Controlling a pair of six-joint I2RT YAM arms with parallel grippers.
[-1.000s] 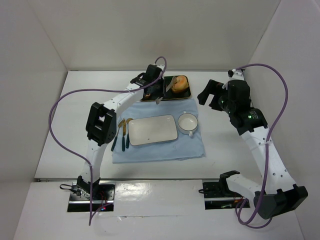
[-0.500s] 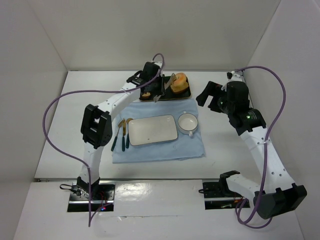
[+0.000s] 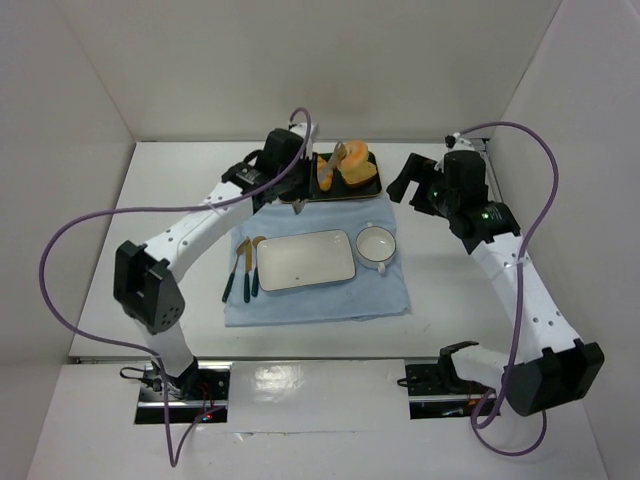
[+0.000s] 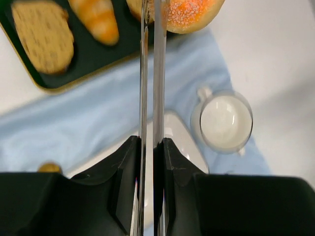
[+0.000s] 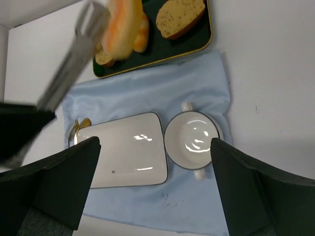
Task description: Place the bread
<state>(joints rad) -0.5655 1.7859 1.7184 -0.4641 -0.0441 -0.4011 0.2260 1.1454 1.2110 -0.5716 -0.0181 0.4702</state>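
The bread (image 4: pixel 192 12), a round orange-brown bun with a sugary top, is pinched at the far end of long metal tongs (image 4: pixel 150 73). My left gripper (image 4: pixel 150 147) is shut on the tongs' handles. From above, the bread (image 3: pixel 354 160) hangs over the dark tray (image 3: pixel 365 193), with the left gripper (image 3: pixel 299 188) at the tray's left end. In the right wrist view the bread (image 5: pixel 123 22) and tongs (image 5: pixel 74 54) are blurred at top left. My right gripper (image 5: pixel 155 145) is open with nothing in it, above the bare table right of the tray (image 3: pixel 415 185).
The tray (image 4: pixel 83 69) holds two toast slices (image 4: pixel 44 34) and a striped roll (image 4: pixel 96 19). A blue cloth (image 3: pixel 320 300) carries a white rectangular plate (image 3: pixel 305 260), a white two-handled bowl (image 3: pixel 377 245) and cutlery (image 3: pixel 245 270). White walls enclose the table.
The left arm's elbow has swung far out to the left while the tongs tilted over the tray with the bread in them. The right arm has shifted slightly back and left.
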